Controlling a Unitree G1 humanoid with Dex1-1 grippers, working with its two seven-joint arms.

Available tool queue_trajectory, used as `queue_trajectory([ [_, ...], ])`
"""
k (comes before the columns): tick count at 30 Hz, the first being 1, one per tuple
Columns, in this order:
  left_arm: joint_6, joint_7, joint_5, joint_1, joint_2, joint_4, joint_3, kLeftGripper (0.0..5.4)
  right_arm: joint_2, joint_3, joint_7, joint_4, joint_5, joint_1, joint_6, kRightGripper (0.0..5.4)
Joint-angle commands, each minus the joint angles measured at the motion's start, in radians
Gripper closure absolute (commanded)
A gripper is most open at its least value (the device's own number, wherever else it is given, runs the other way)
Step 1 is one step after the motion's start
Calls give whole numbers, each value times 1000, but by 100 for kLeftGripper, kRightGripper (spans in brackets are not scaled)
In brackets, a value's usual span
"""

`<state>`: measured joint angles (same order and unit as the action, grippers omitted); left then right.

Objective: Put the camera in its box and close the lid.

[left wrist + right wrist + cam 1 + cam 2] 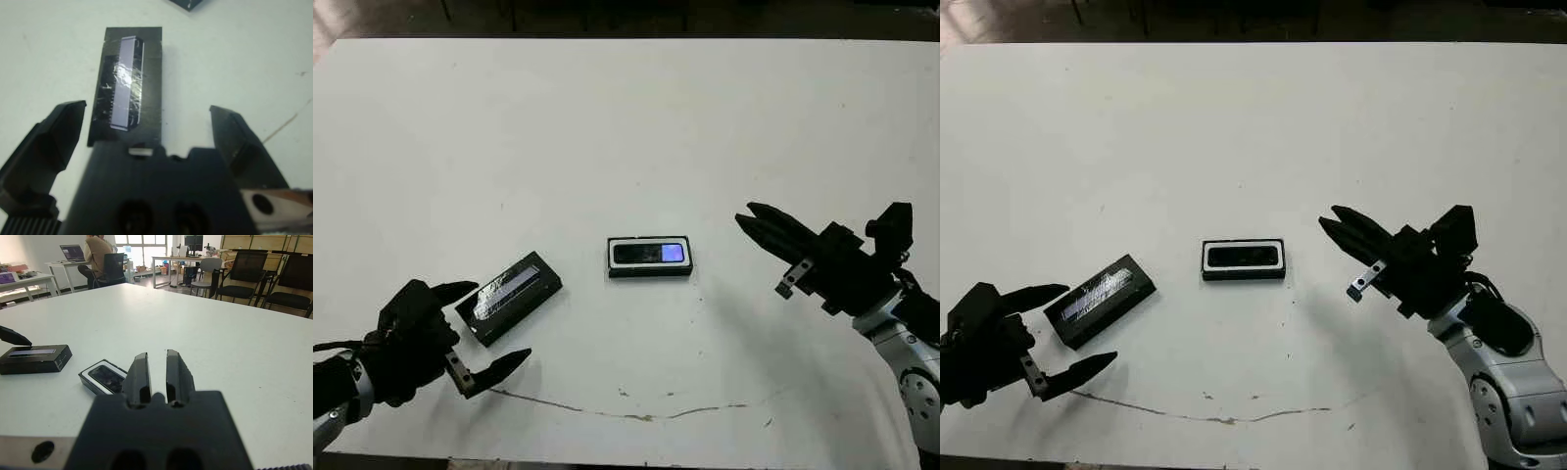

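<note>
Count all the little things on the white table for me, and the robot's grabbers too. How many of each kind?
Camera: 1, lying inside the box
Box: 1
Lid: 1, lying apart from the box
Grippers: 2, the left gripper and the right gripper
Total: 5

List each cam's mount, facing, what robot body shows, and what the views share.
Left eye, right eye: head stereo pair, looking down at the table; both arms show, left gripper open, right gripper shut.
Left wrist: looks along open fingers at the lid.
Right wrist: looks along shut fingers across the table; box holding the camera, a seated person beyond.
Shared: all four show the lid.
</note>
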<state>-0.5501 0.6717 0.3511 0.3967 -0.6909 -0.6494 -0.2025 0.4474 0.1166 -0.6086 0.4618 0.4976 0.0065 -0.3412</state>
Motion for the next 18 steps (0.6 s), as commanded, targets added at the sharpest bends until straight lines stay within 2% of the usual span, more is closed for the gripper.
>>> queue_trajectory([
  [1, -12, -17, -12, 22, 7, 9, 8, 4, 16, 4, -11, -9, 0, 6, -2, 540],
  [7, 27, -11, 5, 21, 38, 59, 14, 4, 18, 8, -10, -4, 1, 8, -7, 540],
  [9, 44, -8, 2, 19, 44, 68, 22, 25, 19, 8, -15, -7, 0, 7, 0, 540],
  [12, 82, 3, 9, 18, 61, 97, 29, 86, 21, 10, -21, -8, -1, 7, 2, 540],
  [16, 217, 64, -10, 10, 66, 176, 52, 185, 23, 15, -26, -12, 2, 7, -2, 540],
  [18, 232, 77, -6, 9, 66, 194, 60, 229, 24, 18, -24, -11, 6, 9, -10, 540],
])
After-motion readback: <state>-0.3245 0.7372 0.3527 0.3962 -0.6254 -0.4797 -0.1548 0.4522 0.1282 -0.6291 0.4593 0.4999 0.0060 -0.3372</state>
